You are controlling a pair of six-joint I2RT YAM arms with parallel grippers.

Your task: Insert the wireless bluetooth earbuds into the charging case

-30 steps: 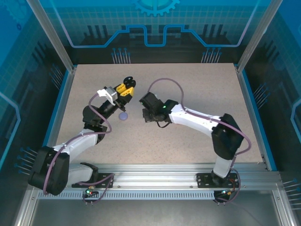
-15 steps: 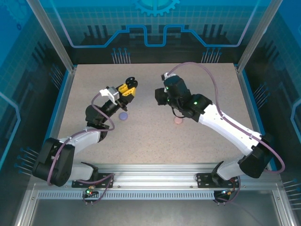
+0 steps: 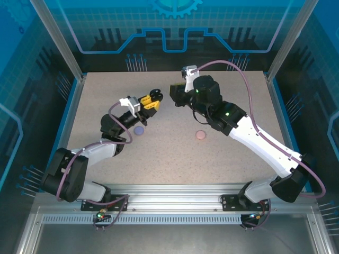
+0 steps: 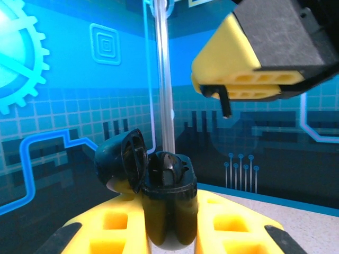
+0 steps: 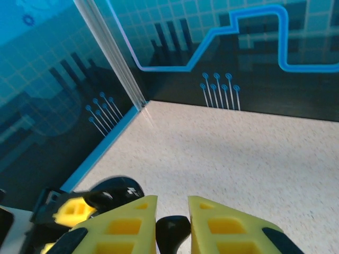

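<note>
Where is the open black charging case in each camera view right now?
Top external: black charging case in the left gripper, left of table centre.
Left wrist: bottom centre, lid open.
Right wrist: bottom left, beside the right gripper holding a black earbud.
Shared landmark: speckled table.

We sweep all three views and find no letters, numbers or brand names that we can read. What we do get is pictorial. In the top view a pale cyan gear emblem (image 3: 175, 6) sits at the upper edge of the back wall panel (image 3: 106, 32). On the left wrist camera a large gear outline (image 4: 16, 58) shows at the left edge, and beside it a small sign of nested rounded squares (image 4: 107, 44) on the blue wall. On the right wrist camera we see a bright blue circuit-style line (image 5: 254, 32), with no writing on it.
</note>
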